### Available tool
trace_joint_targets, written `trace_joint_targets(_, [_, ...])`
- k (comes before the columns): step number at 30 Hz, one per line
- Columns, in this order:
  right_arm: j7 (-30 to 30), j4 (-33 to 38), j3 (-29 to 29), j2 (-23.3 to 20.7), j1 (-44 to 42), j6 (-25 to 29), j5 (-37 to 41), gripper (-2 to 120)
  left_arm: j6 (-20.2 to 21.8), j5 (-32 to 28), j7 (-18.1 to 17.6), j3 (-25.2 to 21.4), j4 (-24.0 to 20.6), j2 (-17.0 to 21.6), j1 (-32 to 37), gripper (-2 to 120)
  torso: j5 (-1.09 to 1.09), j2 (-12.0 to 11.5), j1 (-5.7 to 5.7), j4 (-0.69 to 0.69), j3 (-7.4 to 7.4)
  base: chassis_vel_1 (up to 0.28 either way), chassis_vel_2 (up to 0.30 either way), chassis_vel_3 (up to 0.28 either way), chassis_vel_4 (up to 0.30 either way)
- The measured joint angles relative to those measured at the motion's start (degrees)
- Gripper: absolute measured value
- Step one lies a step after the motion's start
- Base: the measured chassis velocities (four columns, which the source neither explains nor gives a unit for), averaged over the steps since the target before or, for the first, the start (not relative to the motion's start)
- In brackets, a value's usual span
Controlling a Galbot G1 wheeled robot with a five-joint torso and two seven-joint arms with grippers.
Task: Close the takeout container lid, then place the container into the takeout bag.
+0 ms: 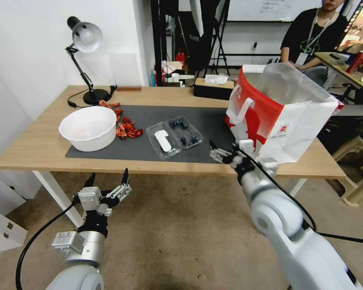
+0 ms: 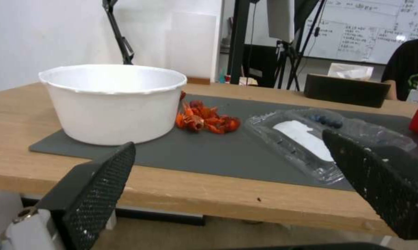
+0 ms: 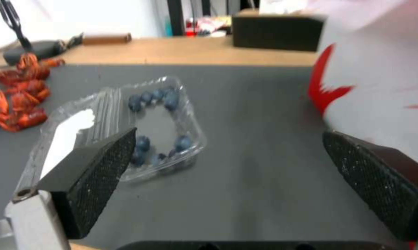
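The container point(image 1: 185, 131) lies open on the dark mat point(image 1: 213, 121) on the desk point(image 1: 36, 137), its lid point(image 1: 163, 141) flat beside it, bearing a blank white label. The takeout bag point(image 1: 282, 117) stands upright at the right, its small red logo unreadable. The right claw point(image 1: 214, 151) hovers, spread wide, between container and bag. The left claw point(image 1: 107, 179) is wide too, in front of the desk edge.

The left gripper point(image 1: 107, 179) is held a little above the height of the table top and in front of the table point(image 1: 36, 133), its fingers point(image 2: 102, 187) spread wide apart. The right arm is reaching up to the table's front edge, the right gripper point(image 1: 213, 152) pointing in over that edge with its fingers point(image 3: 97, 166) spread wide.
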Motion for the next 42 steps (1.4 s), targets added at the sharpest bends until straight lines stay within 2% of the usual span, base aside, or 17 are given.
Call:
trace_joint_targets(13, [6.75,-15.13,-9.39,5.17,15.64,-4.42,2.50,100,-1.27,0.12,-0.17,-0.96,0.52,0.00,0.12,100,-0.01,0.00,0.00,0.01,0.00,0.000,0.000,0.000,0.000])
trace_joint_targets(20, [8.91,-20.55,-10.79,7.01,19.40,-7.81,4.64,100,-1.81,0.03,-0.30,-1.34,0.91,0.01,0.10,100,-0.01,0.00,0.00,0.00,0.00,0.000,0.000,0.000,0.000])
trace_joint_targets(42, [12.37,-22.89,-9.51,7.56,20.67,-11.09,9.58,100,-2.57,0.04,-0.46,-1.45,1.53,0.02,0.00,100,0.00,0.00,0.00,0.00,0.00,0.000,0.000,0.000,0.000])
